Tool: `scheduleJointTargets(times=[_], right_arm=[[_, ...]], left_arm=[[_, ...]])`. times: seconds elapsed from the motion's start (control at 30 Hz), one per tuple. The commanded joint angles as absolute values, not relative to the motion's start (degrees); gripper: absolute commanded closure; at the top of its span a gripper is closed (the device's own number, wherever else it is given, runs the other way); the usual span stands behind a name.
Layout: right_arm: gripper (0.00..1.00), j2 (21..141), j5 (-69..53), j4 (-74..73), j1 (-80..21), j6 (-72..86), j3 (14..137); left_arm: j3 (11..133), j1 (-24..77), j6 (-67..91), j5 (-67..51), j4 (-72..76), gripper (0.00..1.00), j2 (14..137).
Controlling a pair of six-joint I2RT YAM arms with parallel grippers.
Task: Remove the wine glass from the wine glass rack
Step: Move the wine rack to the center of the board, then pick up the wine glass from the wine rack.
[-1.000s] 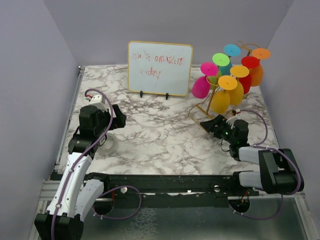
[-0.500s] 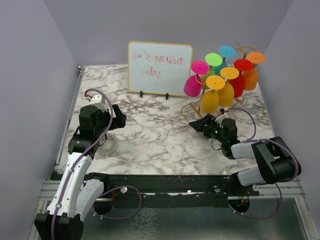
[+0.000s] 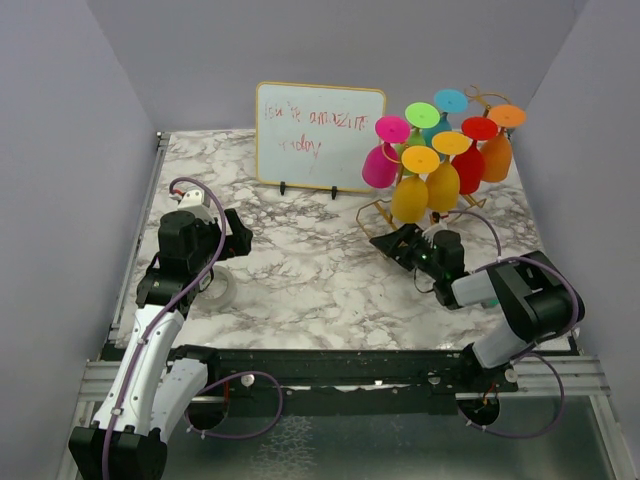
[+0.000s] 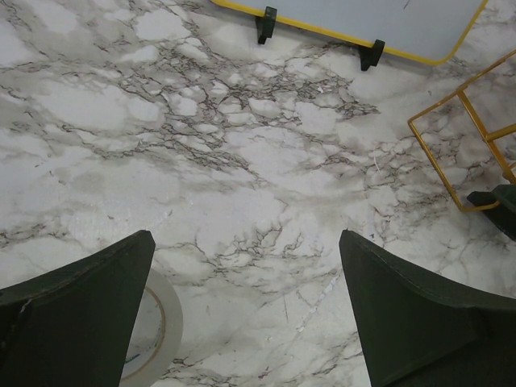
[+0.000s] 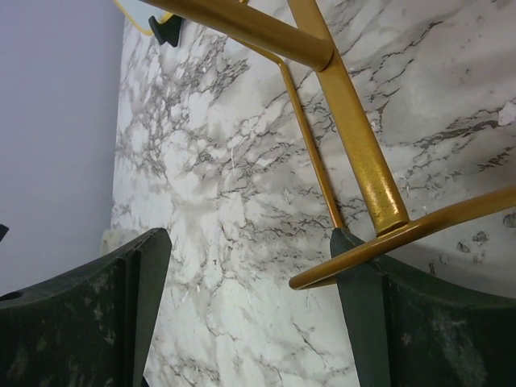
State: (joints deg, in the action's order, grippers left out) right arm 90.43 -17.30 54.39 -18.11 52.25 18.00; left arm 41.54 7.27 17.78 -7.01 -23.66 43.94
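Right gripper (image 3: 393, 243), jaws spread and holding nothing, sits low at the 7 o'clock corner of the wine glass rack (image 3: 372, 207), a gold base bar crossing one of its fingers (image 5: 379, 322) in the wrist view. The left gripper (image 3: 236, 234) hangs wide open over the marble table (image 3: 320, 290) at 9 o'clock. A white dry-erase board (image 3: 320, 135) stands at 12 o'clock, the rack at 1 o'clock beside it carries bright wine glasses (image 3: 443, 186) hung bowl-down, and a tape roll (image 3: 222, 291) lies at 8 o'clock.
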Motion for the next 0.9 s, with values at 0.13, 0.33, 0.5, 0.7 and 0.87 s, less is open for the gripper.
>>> scheduleJointTargets(times=[0.13,0.33,0.5,0.7,0.87], right_arm=[[0.10,88.4,-13.0,56.6,-19.5,52.4,15.9],[0.05,77.3,-6.9,45.5,-19.5,51.5,11.2],[0.04,62.1,-2.1,32.7,-19.5,52.5,8.2],[0.04,41.9,-4.7,9.8,-19.5,56.2,9.5],[0.04,28.7,-7.0,-8.6,-19.5,58.9,15.4]], left_arm=[[41.3,7.3,17.2,-10.6,-24.3,0.01,46.0],[41.3,7.3,17.2,-10.8,-24.3,0.01,46.4],[41.2,7.4,17.1,-11.3,-24.3,0.01,46.5],[41.1,7.3,17.4,-10.5,-24.3,0.01,45.6],[41.2,7.3,17.3,-10.5,-24.2,0.01,45.2]])
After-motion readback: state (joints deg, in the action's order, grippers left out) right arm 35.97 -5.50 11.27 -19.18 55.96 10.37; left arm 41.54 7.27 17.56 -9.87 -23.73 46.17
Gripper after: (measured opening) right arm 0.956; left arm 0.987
